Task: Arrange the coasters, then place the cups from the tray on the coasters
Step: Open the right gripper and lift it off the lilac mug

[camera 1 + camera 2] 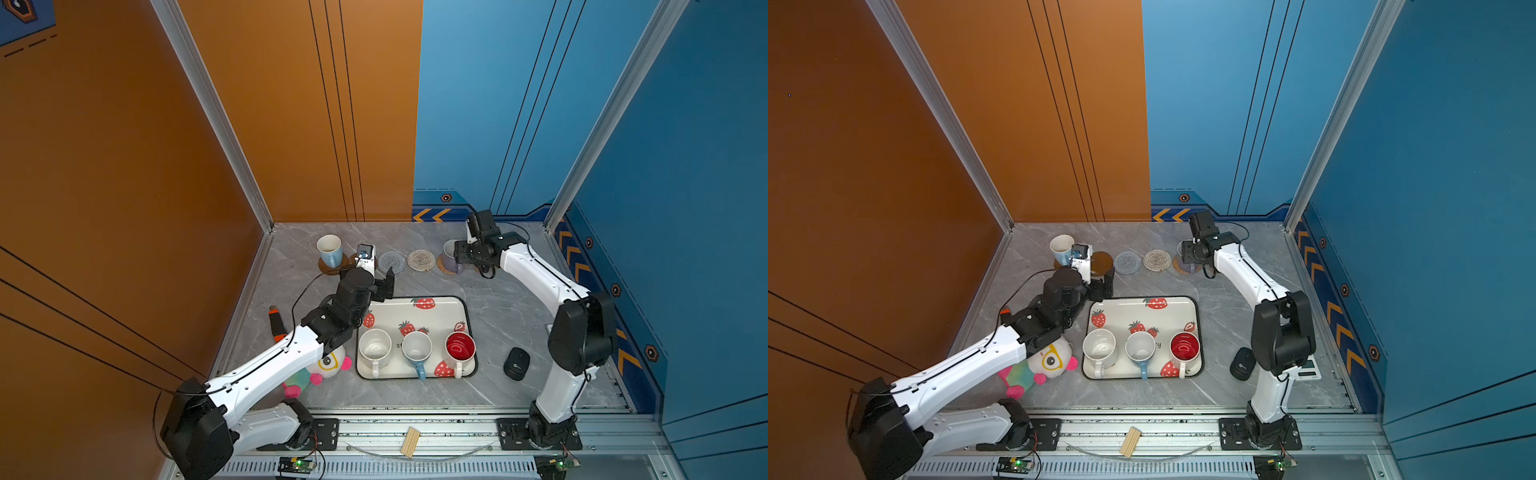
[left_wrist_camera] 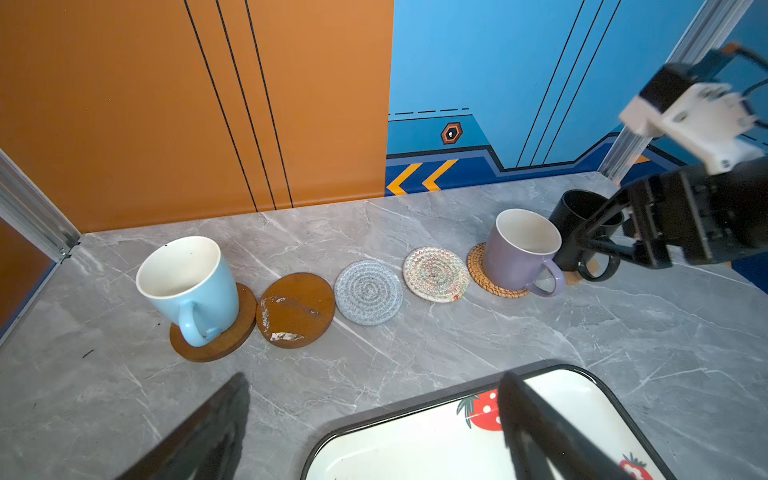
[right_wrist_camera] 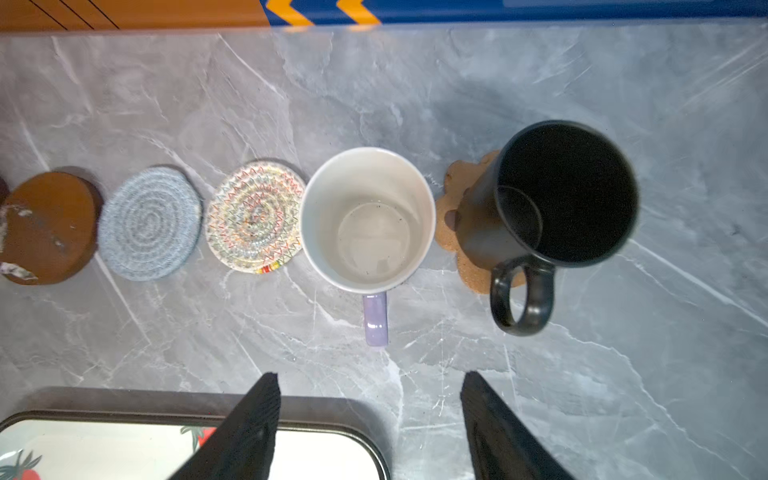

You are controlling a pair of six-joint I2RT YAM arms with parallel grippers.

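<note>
Along the back runs a row of coasters: a brown disc under a light blue cup, a bare brown disc, a grey woven one, a cream woven one, a rattan one under the lavender cup, and a paw-shaped one under the black cup. The tray holds a speckled cup, a light blue cup and a red-inside cup. My left gripper hangs open over the tray's back left corner. My right gripper is open, above the table in front of the lavender cup.
A plush toy lies under my left arm, with an orange-tipped tool further left. A black mouse sits right of the tray, a small scale behind the right arm. A wooden block rests on the front rail.
</note>
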